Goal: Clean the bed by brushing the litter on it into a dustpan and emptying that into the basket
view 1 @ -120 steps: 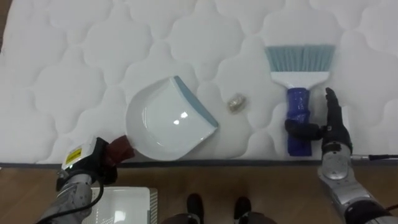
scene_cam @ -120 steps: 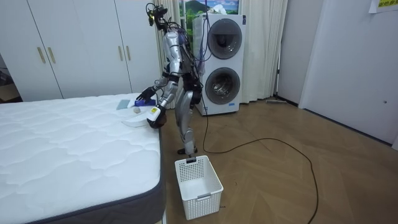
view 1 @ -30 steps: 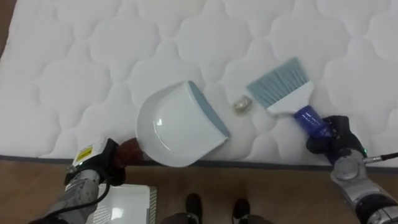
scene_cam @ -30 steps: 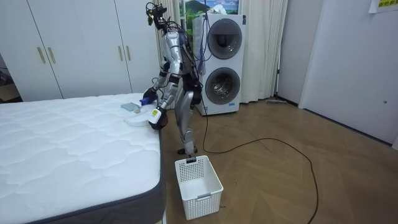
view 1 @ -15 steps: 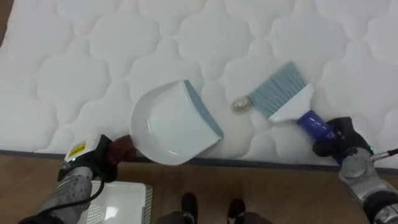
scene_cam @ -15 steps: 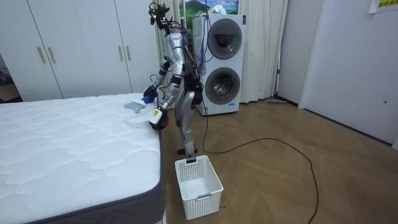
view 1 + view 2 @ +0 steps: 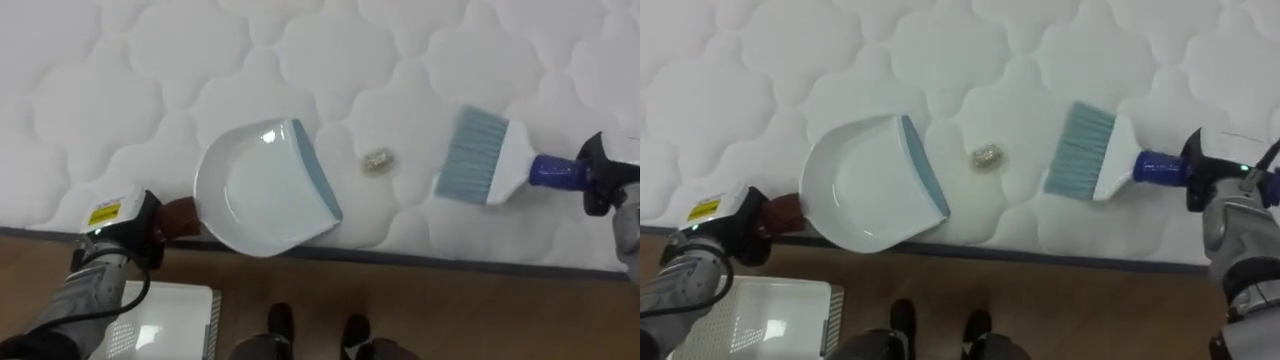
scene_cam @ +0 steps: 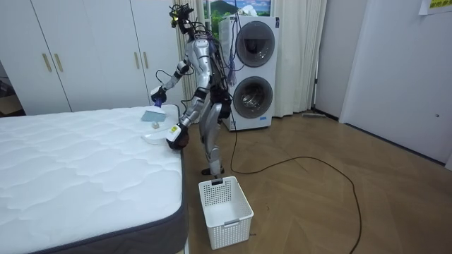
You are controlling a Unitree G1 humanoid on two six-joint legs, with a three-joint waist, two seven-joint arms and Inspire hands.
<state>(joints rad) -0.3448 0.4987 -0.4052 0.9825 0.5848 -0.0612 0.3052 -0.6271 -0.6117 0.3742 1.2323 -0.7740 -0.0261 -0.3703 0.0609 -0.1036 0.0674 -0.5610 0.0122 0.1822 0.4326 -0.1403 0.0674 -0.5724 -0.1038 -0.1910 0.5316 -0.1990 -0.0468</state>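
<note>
Gleaming dustpan (image 7: 255, 190), brush (image 7: 485, 160) (foil wad (image 7: 377, 160), perhaps)

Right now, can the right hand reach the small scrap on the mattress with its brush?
Probably yes: the right hand holds the brush a little to the side of the scrap, with only bare mattress between them.

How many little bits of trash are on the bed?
1: a small crumpled scrap lies on the mattress, between the dustpan and the brush. More could be hidden under the dustpan or brush.
</note>
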